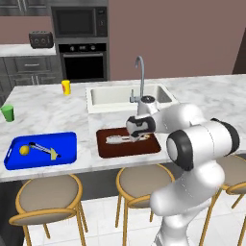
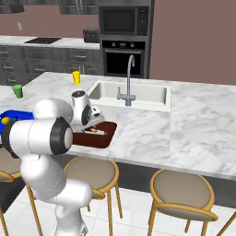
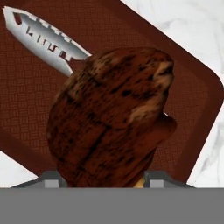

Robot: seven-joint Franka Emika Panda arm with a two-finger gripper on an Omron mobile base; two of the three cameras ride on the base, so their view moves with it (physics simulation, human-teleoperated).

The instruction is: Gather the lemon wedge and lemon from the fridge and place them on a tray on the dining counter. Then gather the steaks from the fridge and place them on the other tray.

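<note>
The white marble dining counter (image 1: pixel 48 108) runs across the middle of the left base view, with a white inset sink (image 1: pixel 126 94) and a curved grey faucet (image 1: pixel 140 72) at its centre. Below it, along the bottom of the frame, stand round tan stools with gold legs (image 1: pixel 45 197).

The white arm reaches from the lower right of that view to the dark brown rectangular tray (image 1: pixel 126 142), which lies on the counter's near edge just in front of the sink. The gripper (image 1: pixel 136 136) hangs low over this tray. In the hand view a mottled brown steak (image 3: pixel 109 116) sits between the finger tips, which are clamped on it, above the tray's woven brown surface (image 3: pixel 26 100). A pale silvery-grey slotted utensil lies flat on the tray at the upper left of that view, partly hidden behind the brown steak.

At the lower left of the left base view a bright blue rectangular tray (image 1: pixel 67 139) rests on the counter, well apart from the brown tray. In it lie a round yellow lemon (image 1: pixel 24 150) and, near it, a small yellow lemon wedge (image 1: pixel 54 154).

Farther back on the counter stand a yellow cup (image 1: pixel 66 87) and, at the left edge, a green cup (image 1: pixel 7 113).
</note>
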